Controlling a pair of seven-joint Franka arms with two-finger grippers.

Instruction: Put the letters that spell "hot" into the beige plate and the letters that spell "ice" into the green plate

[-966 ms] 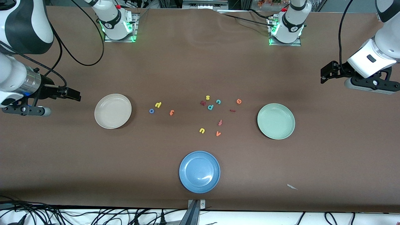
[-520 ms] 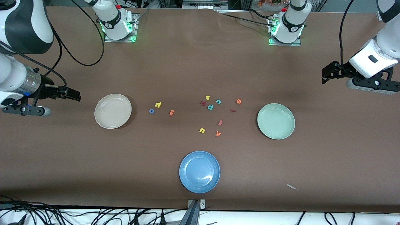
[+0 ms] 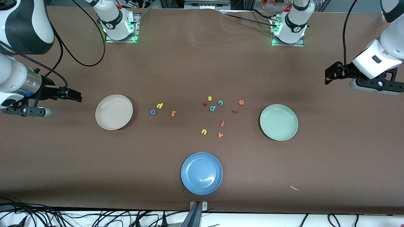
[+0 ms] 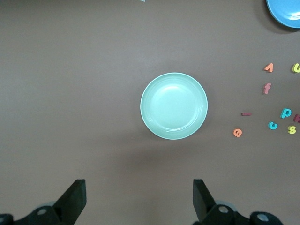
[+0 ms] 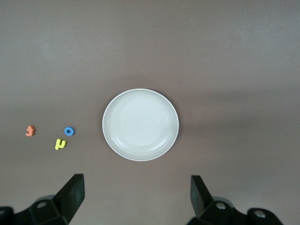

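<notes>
Front view had my three "hot" letters, the yellow h, blue o and orange t, lying together on the table beside the empty beige plate, while the orange e, dark red i and teal c lay scattered nearer the empty green plate. Nothing was sorted yet, so I judged the first pick was the step in hand. My right gripper hung at the beige plate's end and my left gripper at the green plate's end, fingers spread wide on nothing; next I would need to come down squarely over one tiny letter.
</notes>
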